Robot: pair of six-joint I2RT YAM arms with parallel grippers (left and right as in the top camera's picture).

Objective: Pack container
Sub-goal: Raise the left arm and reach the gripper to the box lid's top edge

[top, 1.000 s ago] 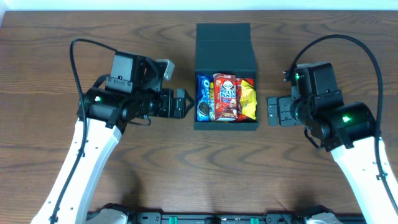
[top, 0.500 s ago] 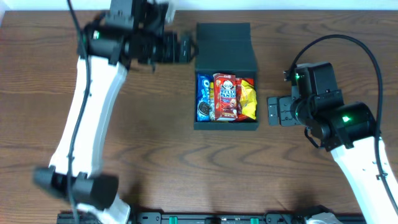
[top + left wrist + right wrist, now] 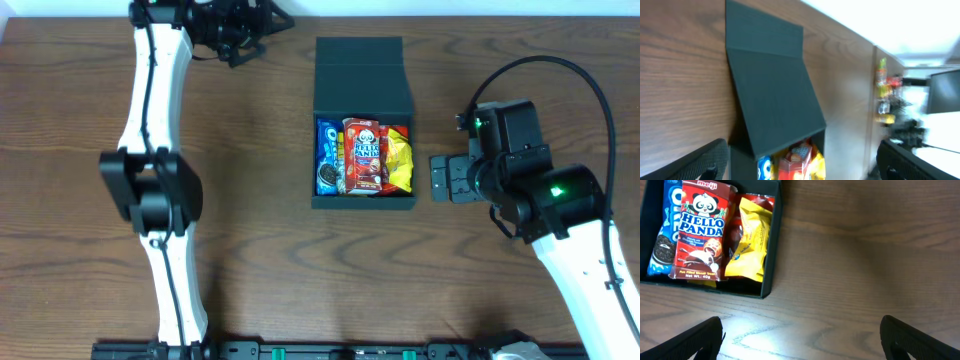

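The container (image 3: 364, 120) stands in the middle of the table (image 3: 260, 250), a little toward the far side. Its lid (image 3: 362, 72) is open and leans back, away from the robot. Inside, in the near part, snacks lie side by side: a blue Oreo packet (image 3: 328, 157), a red Hello Panda packet (image 3: 364, 155) and a yellow packet (image 3: 399, 160) over another red one. The Panda packet partly covers its neighbours. The right gripper (image 3: 445, 178) is just beside the right wall of the container and does not touch it. Its fingers (image 3: 700, 345) are spread wide and hold nothing, with only wood showing between them. The left gripper (image 3: 245, 22) is at the far edge of the table, a little left of centre, close to the container's lid. In its wrist view the fingers (image 3: 710, 165) are also spread wide and empty. From above, this gripper is dark and partly cut by the top edge, so its fingers are not clear there. Beyond the table edge, the left wrist view shows some coloured things (image 3: 883, 90), too blurred to identify.
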